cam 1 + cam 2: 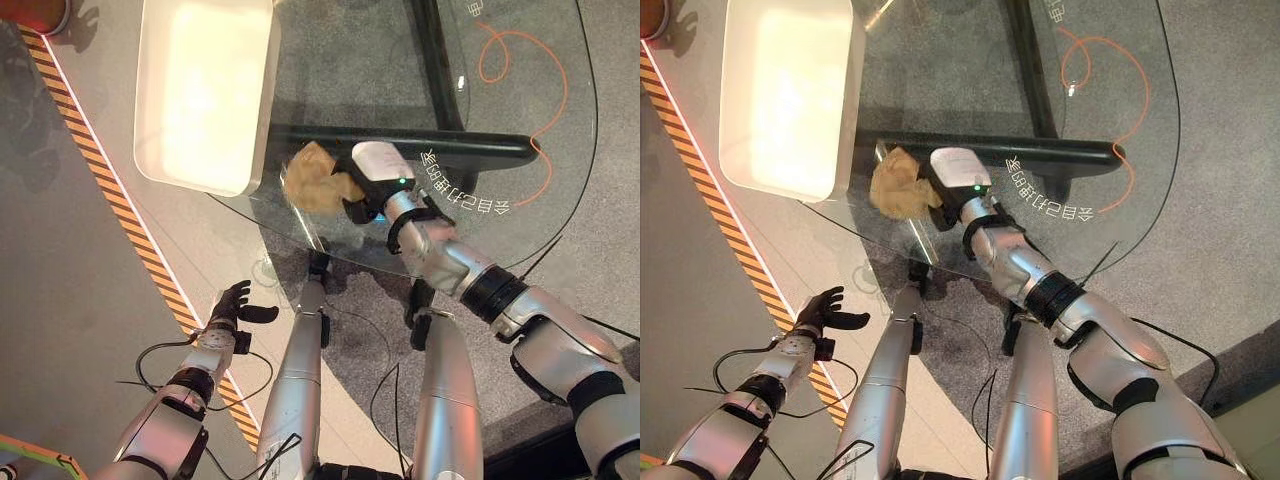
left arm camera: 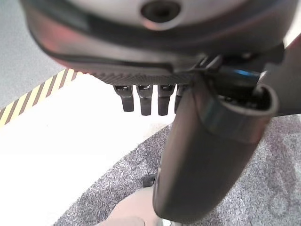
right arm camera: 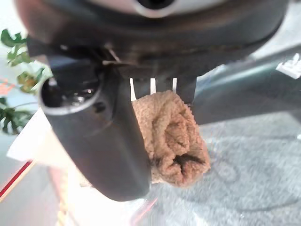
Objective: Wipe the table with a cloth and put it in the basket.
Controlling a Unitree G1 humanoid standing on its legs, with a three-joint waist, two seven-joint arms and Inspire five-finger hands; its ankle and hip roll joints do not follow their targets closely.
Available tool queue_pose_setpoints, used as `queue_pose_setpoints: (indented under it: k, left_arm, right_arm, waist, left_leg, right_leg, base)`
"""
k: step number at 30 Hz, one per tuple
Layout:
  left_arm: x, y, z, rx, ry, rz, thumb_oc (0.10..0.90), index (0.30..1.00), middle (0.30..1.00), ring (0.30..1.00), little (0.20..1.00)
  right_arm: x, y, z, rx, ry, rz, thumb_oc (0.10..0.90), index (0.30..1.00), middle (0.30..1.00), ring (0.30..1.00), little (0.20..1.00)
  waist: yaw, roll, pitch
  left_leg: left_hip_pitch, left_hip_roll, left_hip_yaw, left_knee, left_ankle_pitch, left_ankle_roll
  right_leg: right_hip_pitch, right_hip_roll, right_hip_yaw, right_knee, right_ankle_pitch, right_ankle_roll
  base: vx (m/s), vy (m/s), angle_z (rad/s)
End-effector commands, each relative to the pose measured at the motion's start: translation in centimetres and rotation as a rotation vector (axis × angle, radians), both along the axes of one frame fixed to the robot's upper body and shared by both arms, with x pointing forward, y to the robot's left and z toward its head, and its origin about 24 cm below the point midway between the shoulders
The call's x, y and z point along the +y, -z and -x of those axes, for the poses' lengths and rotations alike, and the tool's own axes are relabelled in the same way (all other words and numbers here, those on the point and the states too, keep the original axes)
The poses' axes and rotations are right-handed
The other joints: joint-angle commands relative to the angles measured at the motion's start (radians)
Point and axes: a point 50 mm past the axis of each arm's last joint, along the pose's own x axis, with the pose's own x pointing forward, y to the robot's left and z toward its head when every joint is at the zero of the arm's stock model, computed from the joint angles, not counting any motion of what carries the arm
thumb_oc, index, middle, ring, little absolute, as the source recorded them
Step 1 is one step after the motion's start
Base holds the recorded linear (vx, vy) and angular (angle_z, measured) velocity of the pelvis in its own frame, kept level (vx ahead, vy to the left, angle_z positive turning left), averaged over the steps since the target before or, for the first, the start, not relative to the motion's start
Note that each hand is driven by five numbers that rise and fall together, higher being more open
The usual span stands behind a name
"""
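A tan cloth (image 1: 310,178) lies bunched on the glass table (image 1: 500,120), close to the table's left edge. My right hand (image 1: 375,188) is shut on the cloth, and in the right wrist view the cloth (image 3: 171,136) sits gripped between thumb and fingers. The white basket (image 1: 262,110) stands on the glass table just left of the cloth, over the table's rim. My left hand (image 1: 232,305) hangs low at the left, well below the table edge, open and holding nothing, with its fingers (image 2: 143,100) relaxed.
A dark table bar (image 1: 450,148) runs under the glass just beyond the cloth. An orange line (image 1: 545,90) curls on the glass tabletop. Striped yellow-black tape (image 1: 110,190) crosses the floor at the left.
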Motion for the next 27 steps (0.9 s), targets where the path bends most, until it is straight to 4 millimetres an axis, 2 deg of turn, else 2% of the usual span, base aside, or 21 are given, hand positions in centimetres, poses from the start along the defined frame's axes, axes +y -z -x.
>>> queue_pose_setpoints:
  k: [1,8,15,19,23,27]
  left_arm:
    - [1.6,1.0,1.2,0.052,-0.047,-0.072,0.8,0.9,0.9,0.9,0.9]
    - [1.4,1.0,1.2,0.056,-0.037,-0.078,0.8,0.9,0.9,0.9,0.9]
    - [1.4,0.7,0.8,0.037,-0.05,-0.058,0.8,0.9,0.9,0.9,0.9]
    - [1.7,0.2,0.6,-0.045,-0.188,0.036,0.8,0.9,0.9,0.9,0.9]
    - [3.0,-1.1,0.2,-0.167,-0.385,0.144,0.8,0.9,0.9,0.9,0.9]
    - [5.1,-3.8,-0.6,-0.344,-0.592,0.26,0.8,0.9,0.9,0.9,0.9]
  right_arm:
    - [6.5,-2.5,3.2,-0.099,-0.326,-0.069,0.1,0.3,0.3,0.3,0.2]
    - [6.9,-2.2,3.8,-0.103,-0.354,-0.054,0.1,0.3,0.3,0.3,0.2]
    - [6.5,-2.2,3.6,-0.129,-0.31,-0.091,0.1,0.3,0.3,0.3,0.2]
    - [4.9,-2.4,2.5,-0.157,-0.195,-0.193,0.1,0.3,0.3,0.3,0.2]
    - [2.9,-3.0,1.5,-0.191,-0.077,-0.376,0.1,0.3,0.3,0.3,0.2]
    - [0.6,-4.3,0.9,-0.239,0.035,-0.593,0.1,0.3,0.3,0.3,0.2]
  waist:
    - [-0.006,0.004,-0.017]
    - [-0.009,0.0,-0.017]
    - [-0.013,-0.001,-0.017]
    - [-0.014,0.002,-0.017]
    - [-0.012,0.001,-0.017]
    - [-0.009,-0.005,-0.017]
  left_leg:
    - [0.017,-0.129,0.087,0.137,-0.144,0.114]
    - [0.014,-0.127,0.086,0.141,-0.144,0.112]
    - [0.015,-0.127,0.086,0.14,-0.143,0.111]
    - [0.019,-0.125,0.085,0.141,-0.143,0.111]
    - [0.016,-0.122,0.085,0.148,-0.146,0.112]
    - [0.014,-0.118,0.08,0.148,-0.147,0.113]
  right_leg:
    - [0.057,0.055,-0.062,-0.278,0.18,-0.012]
    - [0.054,0.056,-0.061,-0.274,0.182,-0.011]
    - [0.054,0.057,-0.058,-0.273,0.183,-0.011]
    - [0.054,0.057,-0.054,-0.266,0.179,-0.013]
    - [0.05,0.057,-0.054,-0.25,0.169,-0.016]
    - [0.045,0.057,-0.057,-0.237,0.163,-0.014]
  base:
    - [0.0,0.0,0.0]
    - [0.0,0.0,0.0]
    - [0.0,0.0,0.0]
    - [0.0,0.0,0.0]
    - [0.0,0.0,0.0]
    - [0.0,-0.01,0.01]
